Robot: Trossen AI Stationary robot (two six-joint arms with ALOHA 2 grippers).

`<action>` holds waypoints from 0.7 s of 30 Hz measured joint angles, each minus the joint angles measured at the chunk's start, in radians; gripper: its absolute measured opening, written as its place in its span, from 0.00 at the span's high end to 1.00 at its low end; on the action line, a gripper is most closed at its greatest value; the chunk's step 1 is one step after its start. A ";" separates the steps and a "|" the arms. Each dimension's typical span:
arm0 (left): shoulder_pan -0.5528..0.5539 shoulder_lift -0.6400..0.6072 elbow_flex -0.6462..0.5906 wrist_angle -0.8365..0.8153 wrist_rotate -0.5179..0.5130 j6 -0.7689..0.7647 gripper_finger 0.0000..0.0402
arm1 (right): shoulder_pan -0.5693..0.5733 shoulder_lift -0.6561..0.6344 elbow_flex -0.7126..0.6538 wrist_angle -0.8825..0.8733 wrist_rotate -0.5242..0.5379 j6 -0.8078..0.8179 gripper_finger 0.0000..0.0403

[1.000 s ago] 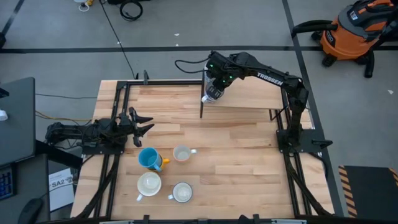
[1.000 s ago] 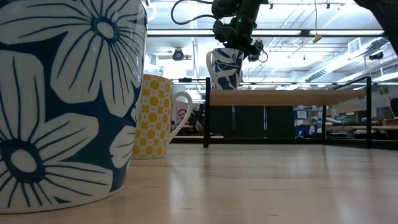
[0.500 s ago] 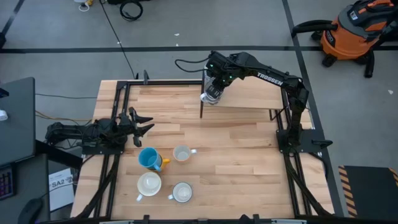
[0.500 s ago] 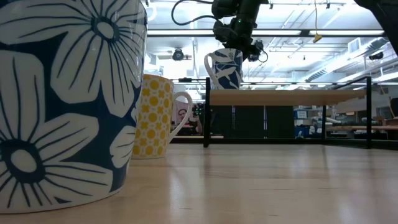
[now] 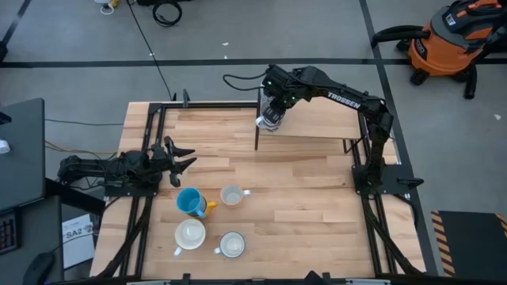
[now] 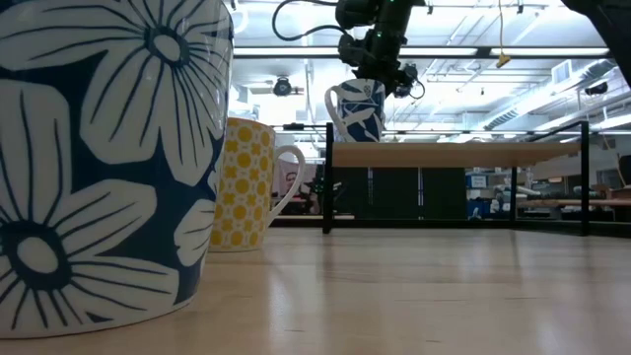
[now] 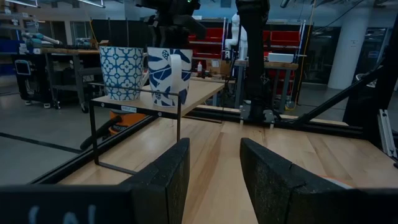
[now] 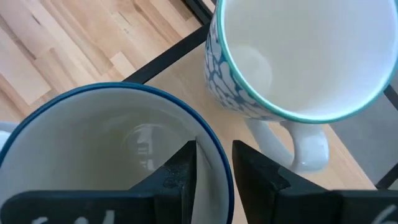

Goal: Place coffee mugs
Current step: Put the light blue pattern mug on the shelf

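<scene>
Teal-rimmed second mug shows clearly from both wrists.

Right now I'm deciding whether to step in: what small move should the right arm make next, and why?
Probably open the fingers wider. The right gripper has loosened around the rim of the blue-leaf mug, which appears to sit upright on the raised shelf, beside the patterned mug already there. Then lift clear. The left gripper waits open near the table's left edge.
</scene>
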 joint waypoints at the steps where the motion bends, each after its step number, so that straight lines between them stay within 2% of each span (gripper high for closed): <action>1: 0.000 0.000 0.000 0.000 0.000 0.000 0.63 | 0.000 0.000 0.000 0.001 0.000 0.000 0.73; 12: 0.000 0.000 0.000 0.000 0.000 0.000 0.63 | -0.001 0.000 0.000 0.004 -0.003 -0.005 0.72; 21: 0.000 0.000 0.000 0.000 0.000 0.000 0.63 | -0.003 0.000 0.000 0.005 -0.003 -0.007 0.66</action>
